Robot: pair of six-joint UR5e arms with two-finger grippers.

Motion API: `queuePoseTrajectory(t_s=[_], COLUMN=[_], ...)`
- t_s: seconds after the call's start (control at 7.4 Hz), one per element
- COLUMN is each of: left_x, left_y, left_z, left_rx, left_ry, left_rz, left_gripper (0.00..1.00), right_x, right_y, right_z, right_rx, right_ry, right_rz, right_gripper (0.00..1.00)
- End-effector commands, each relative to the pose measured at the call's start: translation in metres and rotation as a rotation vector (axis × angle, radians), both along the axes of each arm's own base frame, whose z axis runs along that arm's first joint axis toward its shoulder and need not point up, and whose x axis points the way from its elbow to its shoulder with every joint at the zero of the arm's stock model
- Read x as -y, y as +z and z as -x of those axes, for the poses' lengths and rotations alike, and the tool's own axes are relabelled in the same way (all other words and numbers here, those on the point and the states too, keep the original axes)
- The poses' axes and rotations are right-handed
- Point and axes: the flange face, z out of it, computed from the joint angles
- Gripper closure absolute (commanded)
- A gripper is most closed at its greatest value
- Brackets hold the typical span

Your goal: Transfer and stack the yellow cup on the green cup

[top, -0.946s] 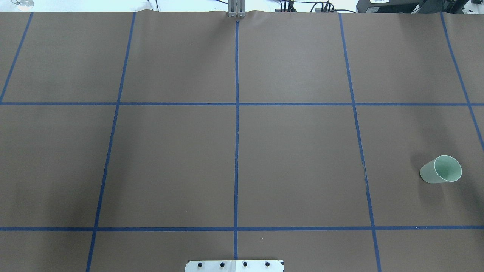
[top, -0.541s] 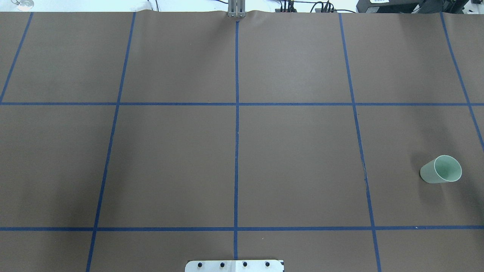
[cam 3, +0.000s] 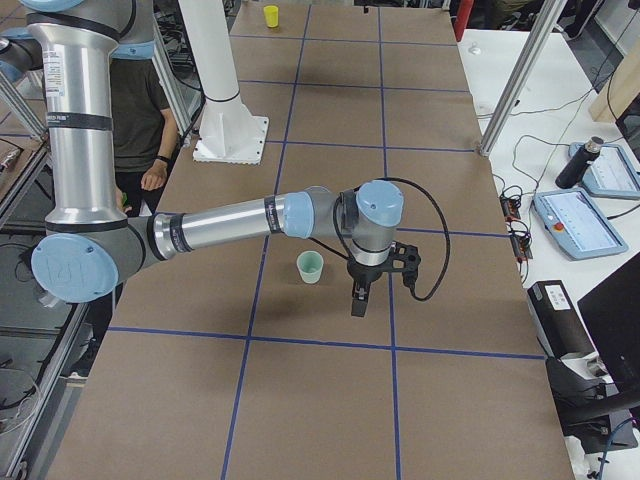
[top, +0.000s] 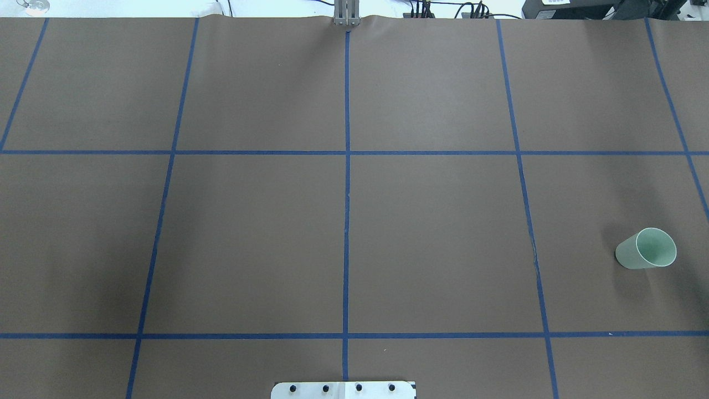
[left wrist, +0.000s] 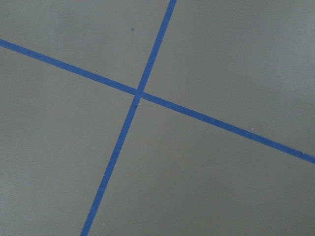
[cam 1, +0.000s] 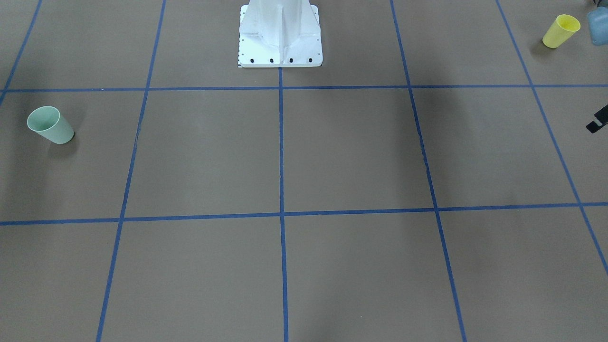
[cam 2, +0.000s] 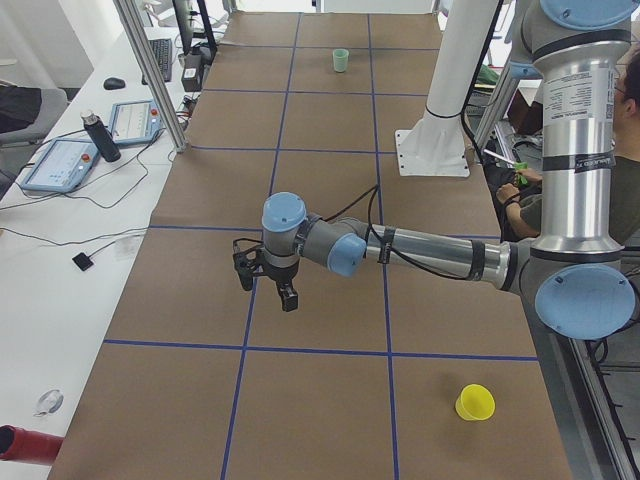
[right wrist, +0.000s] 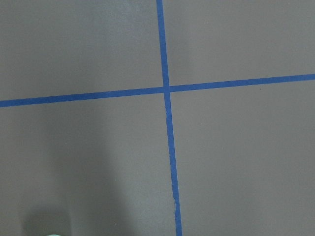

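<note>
The yellow cup stands upright near the table's left end on the robot's side; it also shows in the exterior left view and is out of the overhead view. The green cup stands upright at the right end, also in the front-facing view. My left gripper hangs over a tape line, well apart from the yellow cup; only a black tip shows in the front-facing view. My right gripper hangs high above the table, well apart from the green cup, not touching. Both grippers are open.
The white robot pedestal stands at the middle of the robot's side. Blue tape lines grid the brown table cover. Aluminium posts and tablets stand on the operators' side. A person stands behind the robot.
</note>
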Motion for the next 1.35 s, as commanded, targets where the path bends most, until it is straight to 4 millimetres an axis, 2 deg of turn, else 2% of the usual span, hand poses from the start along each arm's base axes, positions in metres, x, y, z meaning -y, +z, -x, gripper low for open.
queuePoseTrajectory(t_s=[0.0,0.14,0.54,0.68,0.81,1.08,1.22], left_x=[0.008,0.008,-0.005,-0.014,-0.027,-0.054,-0.077], left_y=[0.003,0.010,0.039,0.048,0.054,0.061,0.076], left_z=[-0.033,-0.049,-0.057,-0.070,-0.099,-0.122,-0.119], left_rx=[0.130,0.188,0.422,0.491,0.533,0.640,0.699], left_ry=[-0.198,-0.260,-0.394,-0.453,-0.526,-0.668,-0.753], left_rz=[0.084,0.113,0.297,0.373,0.468,0.619,0.674], left_gripper=[0.00,0.01,0.01,0.01,0.01,0.01,0.01], right_x=[0.000,0.002,0.008,0.009,0.010,0.014,0.015], right_y=[-0.001,-0.003,-0.005,-0.007,-0.008,-0.015,-0.019], right_z=[0.000,0.001,0.011,0.016,0.019,0.028,0.030], right_rx=[-0.001,0.001,0.000,0.002,0.004,0.006,0.007], right_ry=[0.001,0.001,-0.018,-0.027,-0.032,-0.053,-0.056], right_rz=[-0.002,-0.024,-0.080,-0.096,-0.097,-0.114,-0.123], right_gripper=[0.01,0.01,0.01,0.01,0.01,0.01,0.01])
